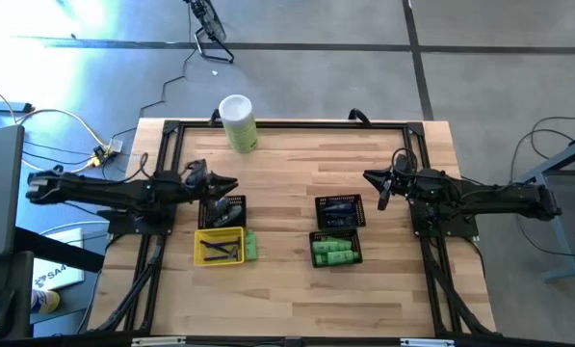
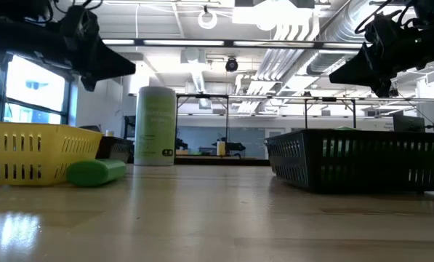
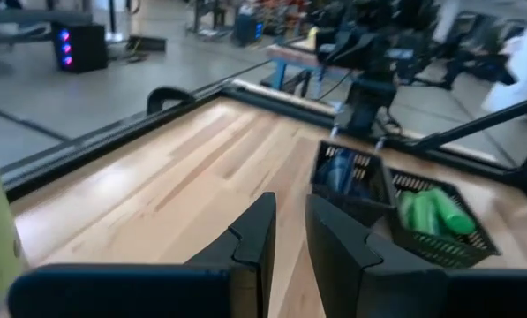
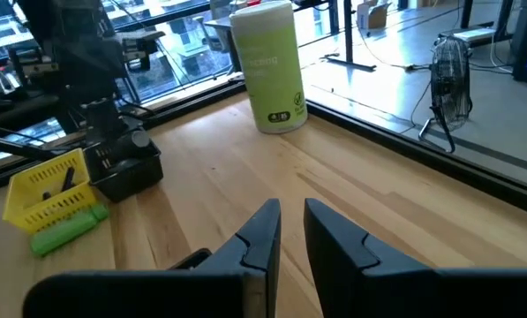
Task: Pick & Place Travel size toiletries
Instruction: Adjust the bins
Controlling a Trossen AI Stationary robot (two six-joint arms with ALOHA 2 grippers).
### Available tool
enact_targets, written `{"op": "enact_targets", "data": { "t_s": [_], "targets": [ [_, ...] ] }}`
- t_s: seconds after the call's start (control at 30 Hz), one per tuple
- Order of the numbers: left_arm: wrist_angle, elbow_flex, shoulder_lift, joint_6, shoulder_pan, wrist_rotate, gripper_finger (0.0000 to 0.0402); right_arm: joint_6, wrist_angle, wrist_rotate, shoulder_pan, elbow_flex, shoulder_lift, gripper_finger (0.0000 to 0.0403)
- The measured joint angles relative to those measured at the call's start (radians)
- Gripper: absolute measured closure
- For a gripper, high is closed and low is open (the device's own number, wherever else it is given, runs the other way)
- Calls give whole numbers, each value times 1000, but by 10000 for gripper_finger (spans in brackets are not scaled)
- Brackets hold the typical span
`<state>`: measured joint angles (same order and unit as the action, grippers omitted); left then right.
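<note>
Both arms raised over the wooden table (image 1: 287,289), jaws nearly closed and empty.

Left gripper (image 1: 231,183) hangs above a black basket (image 1: 223,212); right gripper (image 1: 369,177) beside the basket of bluish packets (image 1: 340,209). Green bottles (image 1: 332,251) fill the near-right basket; one green bottle (image 1: 249,245) lies just beside the yellow tray (image 1: 202,237). The table's centre strip lies bare between the basket pairs.

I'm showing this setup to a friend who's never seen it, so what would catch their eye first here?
Probably the tall pale-green canister with its white lid, standing alone near the table's far edge. Next, the bright colours: a yellow tray on the left with one green tube lying on the wood right beside it, and a black mesh basket full of green bottles on the right. Both arms hang above the table, left gripper and right gripper holding nothing.
</note>
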<state>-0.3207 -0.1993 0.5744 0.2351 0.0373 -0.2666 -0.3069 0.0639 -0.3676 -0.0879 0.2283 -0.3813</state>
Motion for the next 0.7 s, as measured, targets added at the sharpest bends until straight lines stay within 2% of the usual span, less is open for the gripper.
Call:
{"op": "enact_targets", "data": {
  "t_s": [0.2, 0.47, 0.57, 0.7],
  "targets": [
    [-53, -39, 174, 62, -96, -122, 339, -4, 0, 0, 0, 0, 0, 357],
    [-25, -212, 407, 52, -224, -210, 339, -38, -2, 0, 0, 0, -6, 357],
    [58, -292, 487, 83, -280, -243, 339, -40, -6, 3, 0, 0, -6, 357],
    [293, -429, 590, 216, -358, -280, 349, -40, -6, 3, 0, 0, -6, 357]
  ]
}}
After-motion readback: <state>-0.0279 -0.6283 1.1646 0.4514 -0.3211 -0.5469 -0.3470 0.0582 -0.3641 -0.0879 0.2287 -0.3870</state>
